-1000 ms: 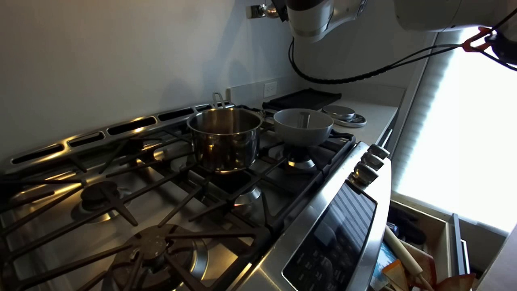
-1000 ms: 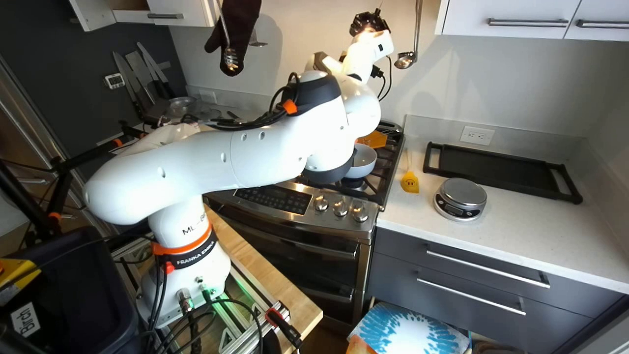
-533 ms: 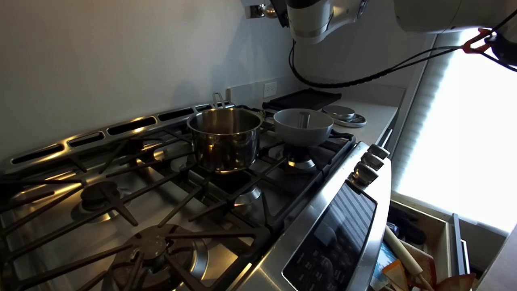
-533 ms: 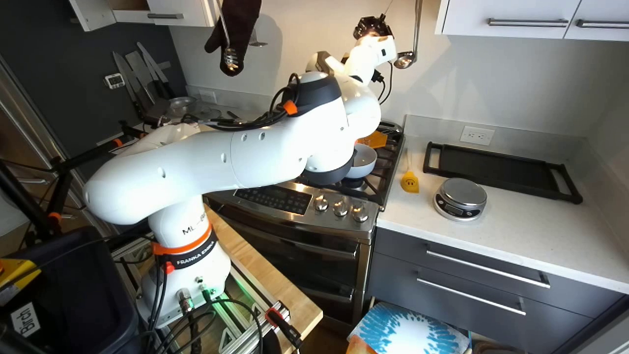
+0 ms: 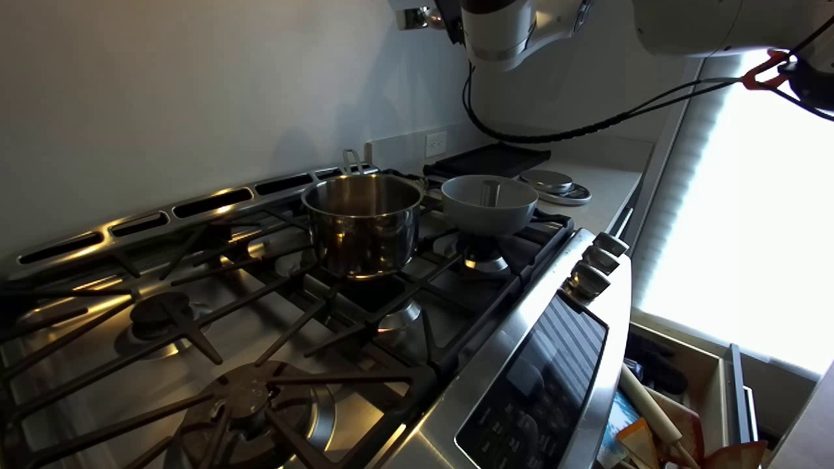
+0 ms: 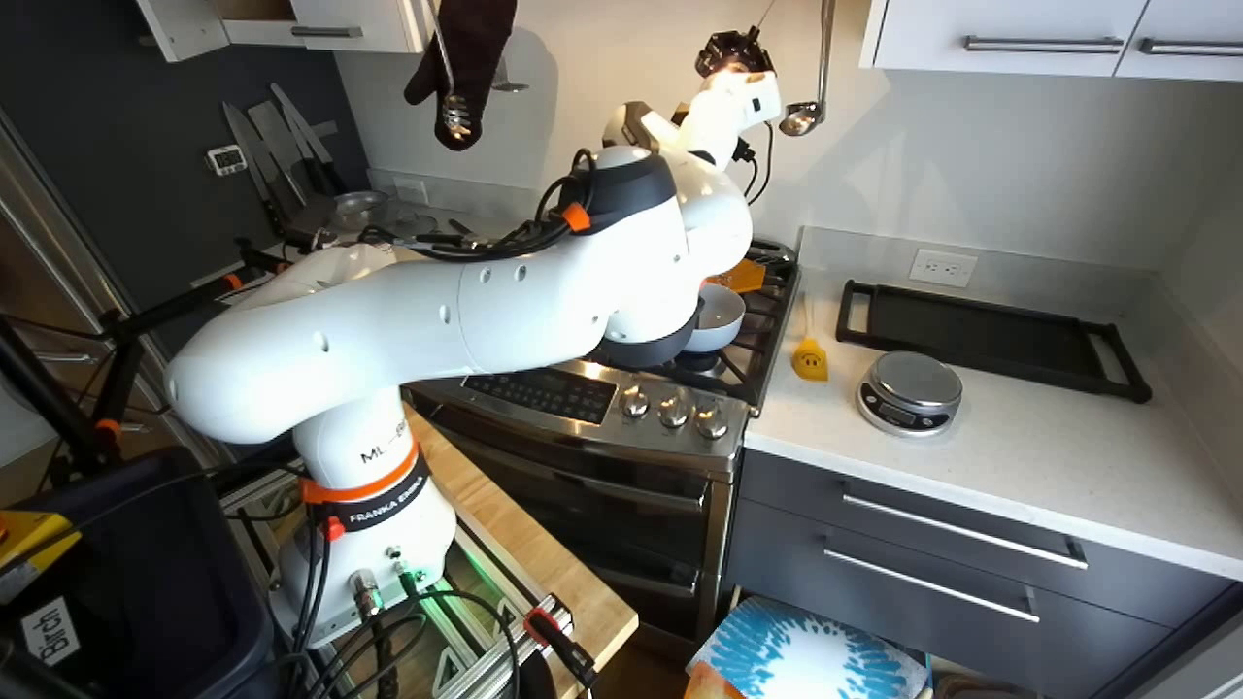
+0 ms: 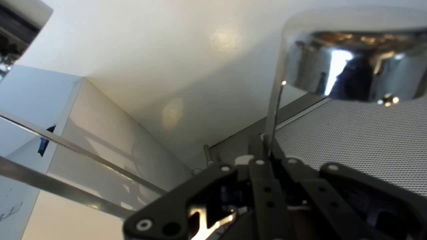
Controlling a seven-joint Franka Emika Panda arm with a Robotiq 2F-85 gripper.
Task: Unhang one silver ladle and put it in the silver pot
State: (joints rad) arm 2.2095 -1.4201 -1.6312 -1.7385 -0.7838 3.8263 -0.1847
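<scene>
Wrist view: my gripper (image 7: 268,150) has its jaws clenched on the narrow handle of the silver ladle (image 7: 353,73). The handle is thin and flat, marked by a small glint, and runs from my jaws to the side of the scoop. The scoop's outer face is mirror-polished, carrying a white streak, dark reflections and bright spots at its lower edge; the frame cuts off its right part. Two metal strips (image 7: 66,190) cross the left side, well apart from the scoop; I cannot tell what they belong to. In an exterior view, the silver pot (image 5: 363,242) stands upright on the stove grate (image 5: 294,329), straight-sided and glossy, with dark and amber reflections, just beside a pale bowl (image 5: 488,218). In an exterior view, my gripper is raised before the wall (image 6: 991,155), its hold unreadable from that side; a second ladle (image 6: 802,118) hangs near it, scoop lowermost, handle close to vertical.
</scene>
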